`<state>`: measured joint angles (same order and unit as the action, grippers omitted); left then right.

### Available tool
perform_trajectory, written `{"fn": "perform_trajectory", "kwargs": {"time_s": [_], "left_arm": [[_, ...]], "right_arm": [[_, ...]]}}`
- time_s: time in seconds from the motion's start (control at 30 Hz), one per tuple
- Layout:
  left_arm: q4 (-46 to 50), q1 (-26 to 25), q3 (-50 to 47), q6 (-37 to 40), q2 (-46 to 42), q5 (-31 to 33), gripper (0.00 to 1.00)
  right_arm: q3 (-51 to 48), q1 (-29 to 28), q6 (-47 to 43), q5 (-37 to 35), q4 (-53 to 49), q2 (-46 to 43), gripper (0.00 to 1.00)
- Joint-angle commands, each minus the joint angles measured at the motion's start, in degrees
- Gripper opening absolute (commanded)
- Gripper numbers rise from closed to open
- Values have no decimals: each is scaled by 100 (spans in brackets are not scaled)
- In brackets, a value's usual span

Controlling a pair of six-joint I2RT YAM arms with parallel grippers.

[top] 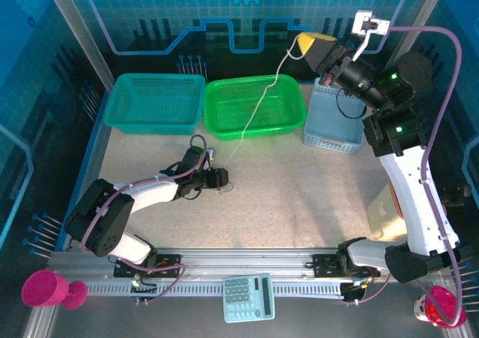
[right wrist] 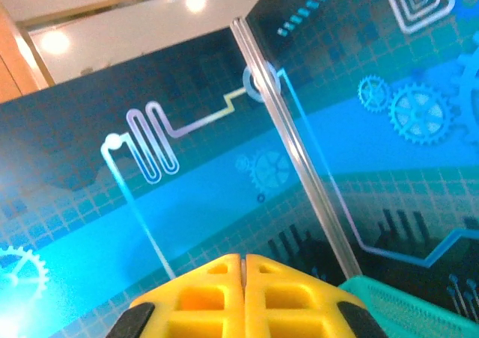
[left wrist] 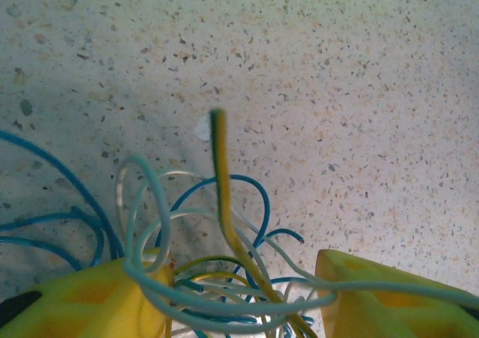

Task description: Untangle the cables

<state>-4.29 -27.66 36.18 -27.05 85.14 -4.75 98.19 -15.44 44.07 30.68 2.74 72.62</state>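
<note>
stretching a white cord [top: 258, 106] over the green basket [top: 301, 108] — the knot may follow

your right gripper [top: 303, 43], fingers pressed together on the cord, hangs high above the basket. the line runs down taut to the tangle [top: 222, 189] of blue, yellow and pale cables [left wrist: 224, 286] on the table [top: 299, 196], where your left gripper [top: 218, 178] sits with fingers [left wrist: 82, 300] spread around the loops; whether they press them, you cannot tell. pull up from here and the knot could cinch tighter, or the whole bundle could lift and drag toward the basket — nothing visibly pins it. the thin cord could also slip from the pinch.
</note>
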Motion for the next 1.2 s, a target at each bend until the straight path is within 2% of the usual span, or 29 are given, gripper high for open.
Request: {"fn": "perform_trajectory", "kwargs": {"time_s": [0.0, 0.3, 0.73, 1.03, 1.17], "left_arm": [[-9, -59, -103, -73, 81, -32, 54], [-20, -62, -129, -71, 128, -54, 54], [-28, -60, -164, -82, 96, -44, 55], [53, -64, -107, -73, 17, -78, 56], [179, -62, 14, -88, -105, -203, 61]], "right_arm": [[383, 218, 206, -15, 289, 108, 0], [1145, 707, 341, -564, 385, 336, 0], [2567, 1066, -200, -1569, -20, 938, 0], [3301, 1318, -391, -1846, -268, 1379, 0], [3577, 1393, -300, -1745, -327, 1544, 0]]}}
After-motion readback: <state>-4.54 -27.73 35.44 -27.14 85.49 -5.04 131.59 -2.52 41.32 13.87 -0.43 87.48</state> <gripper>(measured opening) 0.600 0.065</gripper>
